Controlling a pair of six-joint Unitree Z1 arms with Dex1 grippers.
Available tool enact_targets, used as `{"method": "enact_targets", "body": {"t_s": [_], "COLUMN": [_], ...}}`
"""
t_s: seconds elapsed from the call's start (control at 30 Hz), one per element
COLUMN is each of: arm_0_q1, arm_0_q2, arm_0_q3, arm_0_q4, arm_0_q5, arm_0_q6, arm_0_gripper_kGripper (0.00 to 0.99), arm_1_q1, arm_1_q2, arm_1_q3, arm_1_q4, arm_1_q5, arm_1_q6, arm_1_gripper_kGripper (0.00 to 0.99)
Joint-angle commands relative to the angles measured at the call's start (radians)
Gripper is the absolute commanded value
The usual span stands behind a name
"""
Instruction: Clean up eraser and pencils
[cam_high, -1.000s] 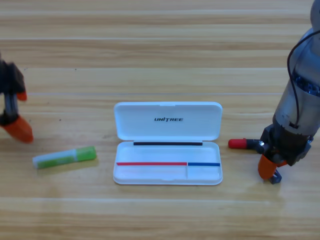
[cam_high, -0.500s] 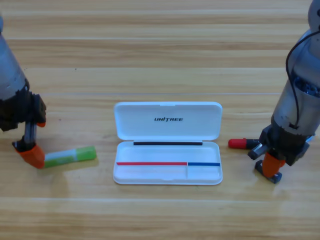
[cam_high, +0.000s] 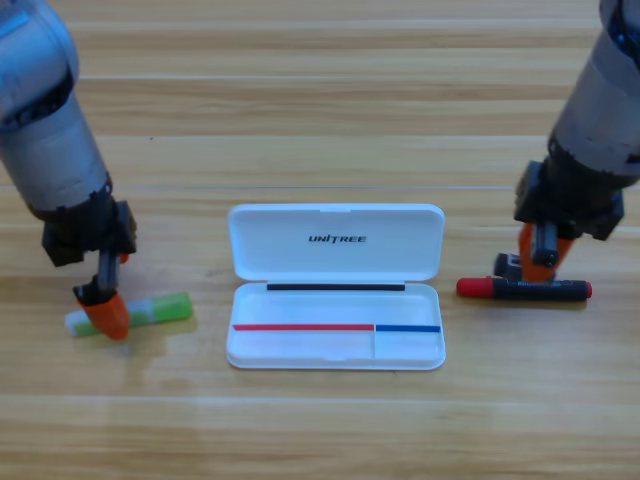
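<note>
Pickup of the eraser and one pen is judged to be the step in hand. The left end effector (cam_high: 105, 312) is lowered onto the translucent green-and-white stick (cam_high: 150, 309), which lies on the wooden table (cam_high: 320, 120) left of the open white plastic case (cam_high: 335, 345). The right end effector (cam_high: 540, 262) is placed just above the black marker with a red cap (cam_high: 522, 289), right of the case. The left end effector is open and the right one is closed. A small dark block, likely the eraser, is seen in the right end effector. Next, a firm grasp of the stick and a lift toward the case are called for.
</note>
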Motion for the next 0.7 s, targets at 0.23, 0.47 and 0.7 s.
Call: {"method": "enact_targets", "body": {"t_s": [0.23,0.47,0.7], "arm_0_q1": [-0.035,-0.034,-0.034], "arm_0_q2": [0.102,0.113,0.124], "arm_0_q3": [-0.013,0.017,0.062], "arm_0_q4": [-0.016,-0.046,-0.081], "arm_0_q5": [0.005,0.005,0.002], "arm_0_q6": [-0.028,-0.034,-0.034], "arm_0_gripper_kGripper": [0.945,0.937,0.919], "arm_1_q1": [0.141,0.170,0.181], "arm_1_q2": [0.162,0.243,0.303], "arm_1_q3": [-0.123,-0.209,-0.271], "arm_1_q4": [0.051,0.092,0.097], "arm_1_q5": [0.011,0.011,0.011], "arm_1_q6": [-0.151,-0.172,-0.163], "arm_1_gripper_kGripper": [0.000,0.000,0.000]}}
